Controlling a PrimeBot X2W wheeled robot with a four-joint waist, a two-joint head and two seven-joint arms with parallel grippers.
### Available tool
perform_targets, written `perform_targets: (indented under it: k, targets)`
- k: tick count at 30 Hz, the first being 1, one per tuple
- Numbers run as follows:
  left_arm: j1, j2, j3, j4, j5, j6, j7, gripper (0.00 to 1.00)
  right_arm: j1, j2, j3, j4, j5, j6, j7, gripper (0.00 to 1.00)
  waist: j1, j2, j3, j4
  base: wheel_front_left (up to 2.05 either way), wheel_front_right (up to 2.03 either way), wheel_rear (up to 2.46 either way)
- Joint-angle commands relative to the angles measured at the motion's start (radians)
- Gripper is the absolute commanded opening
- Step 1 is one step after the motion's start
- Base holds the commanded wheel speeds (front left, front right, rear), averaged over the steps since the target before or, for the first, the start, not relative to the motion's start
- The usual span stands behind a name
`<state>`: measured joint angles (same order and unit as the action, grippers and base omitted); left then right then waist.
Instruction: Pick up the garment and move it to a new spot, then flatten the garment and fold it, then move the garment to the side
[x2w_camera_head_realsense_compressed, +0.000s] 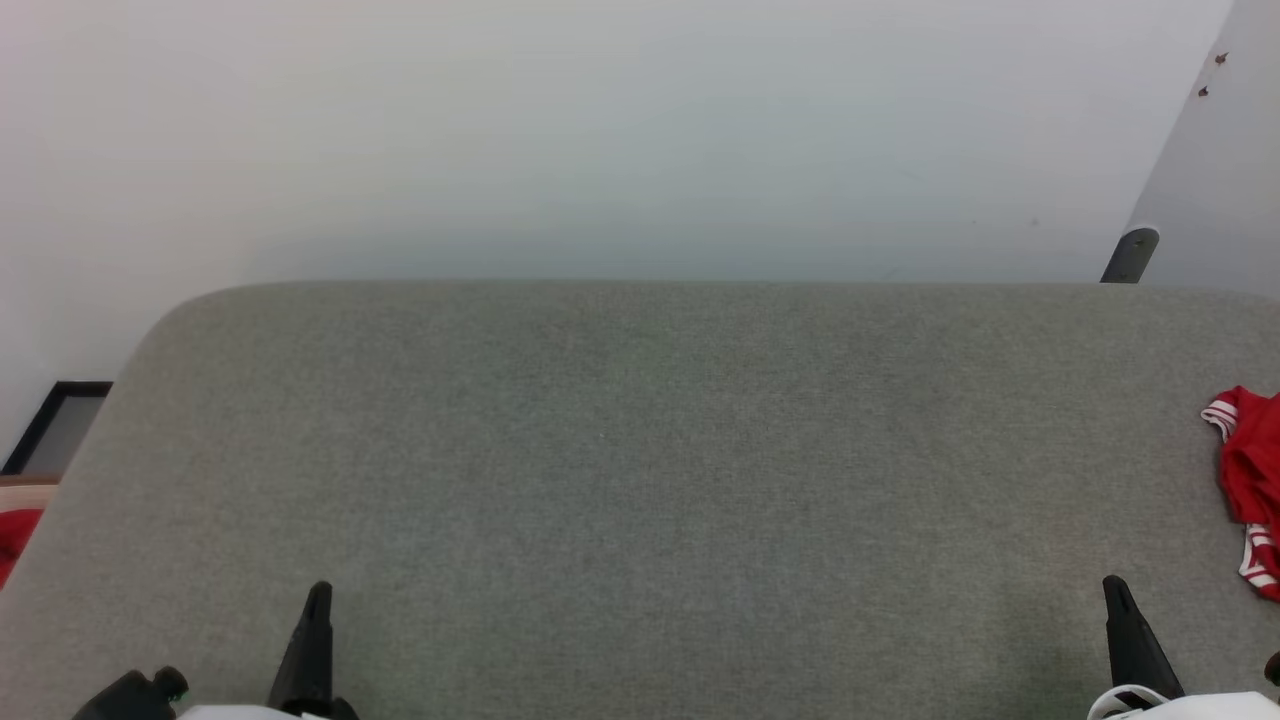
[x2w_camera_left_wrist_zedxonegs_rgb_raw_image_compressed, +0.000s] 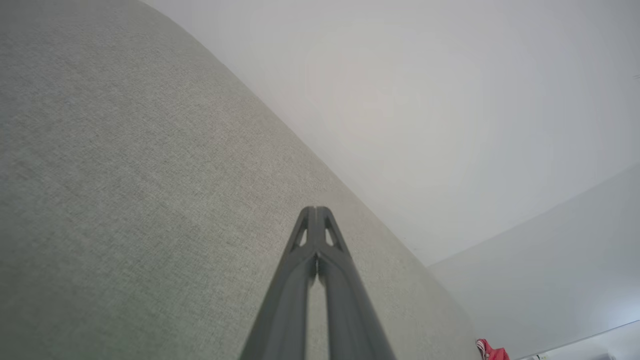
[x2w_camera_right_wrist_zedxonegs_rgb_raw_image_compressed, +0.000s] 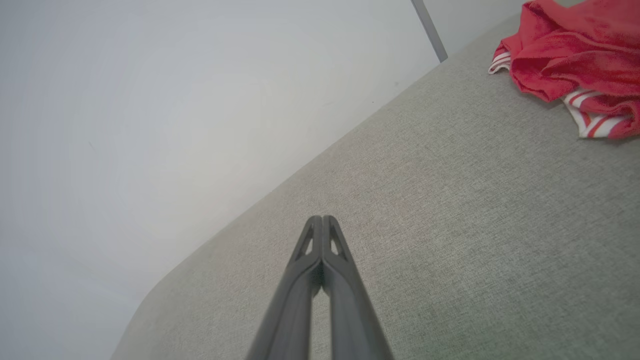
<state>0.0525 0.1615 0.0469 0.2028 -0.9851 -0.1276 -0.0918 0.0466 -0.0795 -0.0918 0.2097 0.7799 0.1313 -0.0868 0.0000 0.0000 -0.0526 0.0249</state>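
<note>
Pale wall is seen behind the grey cloth-covered bench (x2w_camera_head_realsense_compressed: 640, 420) in the head view. The garment (x2w_camera_head_realsense_compressed: 1250, 470) is bunched at the bench's far right edge and cut off by the frame. The left end effector (x2w_camera_head_realsense_compressed: 318, 592) and right end effector (x2w_camera_head_realsense_compressed: 1113, 585) are held low at the near edge, apart from it.

In the left wrist view the left end effector (x2w_camera_left_wrist_zedxonegs_rgb_raw_image_compressed: 315, 211) is pressed together, empty, over bare bench.

In the right wrist view the right end effector (x2w_camera_right_wrist_zedxonegs_rgb_raw_image_compressed: 322, 219) is likewise closed on nothing. The garment (x2w_camera_right_wrist_zedxonegs_rgb_raw_image_compressed: 570, 55) lies rumpled, not flat. Such a heap fits cloth awaiting carrying or cloth loosely set aside. Should a grasp be due, the right fingers would best be parted first and closed on a raised ridge.
</note>
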Motion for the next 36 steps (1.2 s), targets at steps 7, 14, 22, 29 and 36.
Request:
perform_targets:
  k: [7,14,22,29,36]
  targets:
    - [-0.043,-0.009,0.015,-0.005,-0.086,-0.002,0.027,0.00,-0.042,0.003,-0.007,-0.003,0.115,0.000,0.026,0.00,0.0000,0.0000,0.005,-0.002,0.00,0.00,0.00]
    - [-0.058,-0.021,0.021,0.001,-0.152,-0.002,0.049,0.00,-0.058,0.006,-0.009,0.001,0.201,0.000,0.047,0.00,0.0000,0.0000,0.009,-0.004,0.00,0.00,0.00]
    - [-0.074,-0.035,0.029,0.008,-0.221,-0.003,0.073,0.00,-0.073,0.010,-0.012,0.006,0.294,0.000,0.070,0.00,0.0000,0.0000,0.015,-0.007,0.00,0.00,0.00]
    - [-0.084,-0.044,0.034,0.012,-0.270,-0.003,0.089,0.00,-0.085,0.012,-0.013,0.010,0.359,0.000,0.087,0.00,0.0000,0.0000,0.019,-0.008,0.00,0.00,0.00]
    - [-0.099,-0.054,0.039,0.016,-0.324,-0.003,0.107,0.00,-0.095,0.014,-0.015,0.013,0.431,-0.001,0.105,0.00,0.0000,0.0000,0.023,-0.010,0.00,0.00,0.00]
